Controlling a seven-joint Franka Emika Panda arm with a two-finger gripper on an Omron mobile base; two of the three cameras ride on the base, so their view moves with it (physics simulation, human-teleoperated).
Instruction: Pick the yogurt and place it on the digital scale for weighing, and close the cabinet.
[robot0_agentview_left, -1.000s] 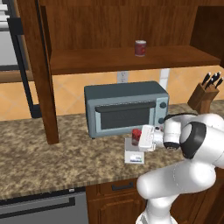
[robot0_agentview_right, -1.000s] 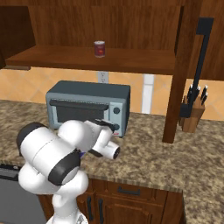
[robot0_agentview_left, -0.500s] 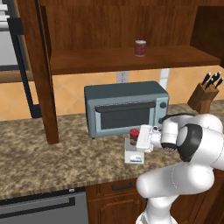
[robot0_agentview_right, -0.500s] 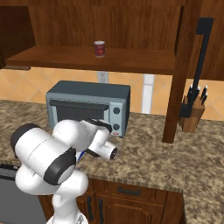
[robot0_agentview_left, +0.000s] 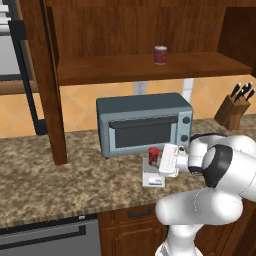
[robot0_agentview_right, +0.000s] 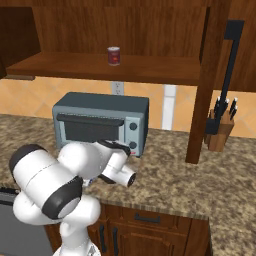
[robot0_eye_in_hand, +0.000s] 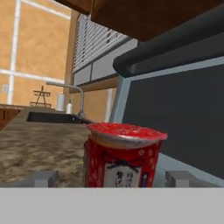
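The yogurt (robot0_agentview_left: 153, 155) is seen upright on the digital scale (robot0_agentview_left: 151, 177), just in front of the toaster oven (robot0_agentview_left: 144, 123), so placing is judged done. The gripper (robot0_agentview_left: 161, 160) is spread apart around the cup, not clamped. The cabinet (robot0_agentview_left: 45, 80) is left open; clear counter (robot0_agentview_left: 60, 180) lies right of the toaster oven for withdrawal.

You have a grey-blue toaster oven (robot0_agentview_left: 144, 124) on the granite counter (robot0_agentview_left: 60, 180), red can (robot0_agentview_left: 160, 54) on shelf above, knife block (robot0_agentview_left: 232, 111) right.
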